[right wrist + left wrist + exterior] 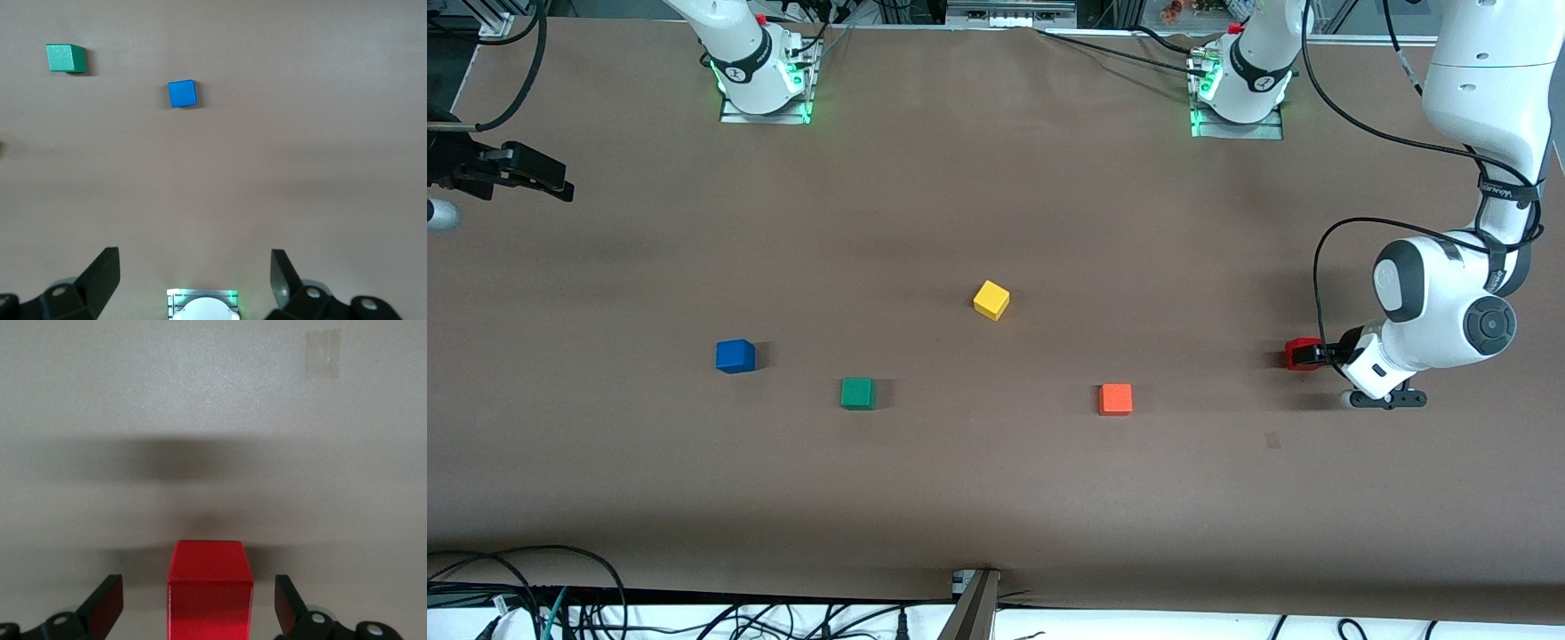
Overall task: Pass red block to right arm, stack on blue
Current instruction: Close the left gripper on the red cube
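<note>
Left hand low at the surface, fingers spread wide, straddling red block without touching, evidently lined up to close for the pickup. Block resting at the left arm's end, well apart from blue. Right hand parked high, fingers apart, waiting over its own end for the handover.

Note that the left arm reaches low at its own end of the bench, its tool spread wide with a finger at each side of the red block. The right arm waits raised, its tool likewise spread.
</note>
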